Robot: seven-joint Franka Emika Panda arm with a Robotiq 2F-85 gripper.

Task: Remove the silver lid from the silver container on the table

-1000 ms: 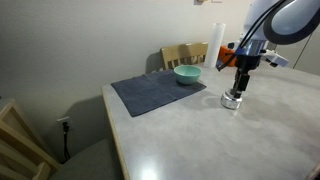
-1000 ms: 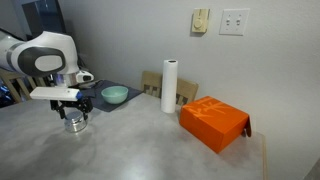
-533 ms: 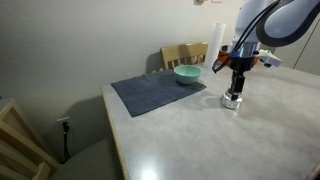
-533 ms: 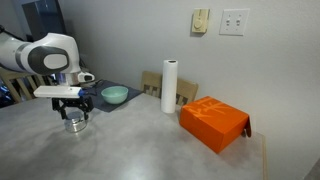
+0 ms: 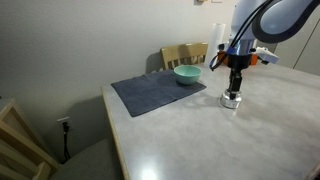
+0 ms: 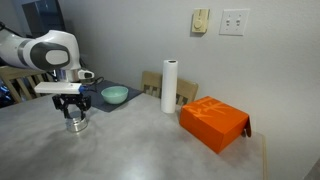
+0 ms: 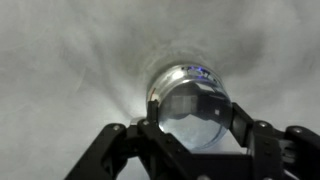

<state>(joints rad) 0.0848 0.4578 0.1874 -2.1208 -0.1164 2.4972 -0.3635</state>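
The silver container (image 5: 232, 101) stands on the table (image 5: 190, 140), right of the dark mat; it also shows in an exterior view (image 6: 76, 125). My gripper (image 5: 236, 86) hangs straight above it in both exterior views (image 6: 76, 108). In the wrist view the gripper (image 7: 195, 122) is closing around the silver lid (image 7: 193, 112), a shiny round disc between the two fingers. The container's silver side (image 7: 180, 72) shows just beyond the lid, a little below it. The lid also shows between the fingers in the exterior views.
A teal bowl (image 5: 187, 74) sits on the dark blue-grey mat (image 5: 150, 95) near the container. A paper towel roll (image 6: 170, 86) and an orange box (image 6: 213, 122) stand farther along the table. A wooden chair (image 5: 185, 53) is behind the table.
My gripper has moved a little sideways at the container with the lid between its fingers. The container has stayed in place.
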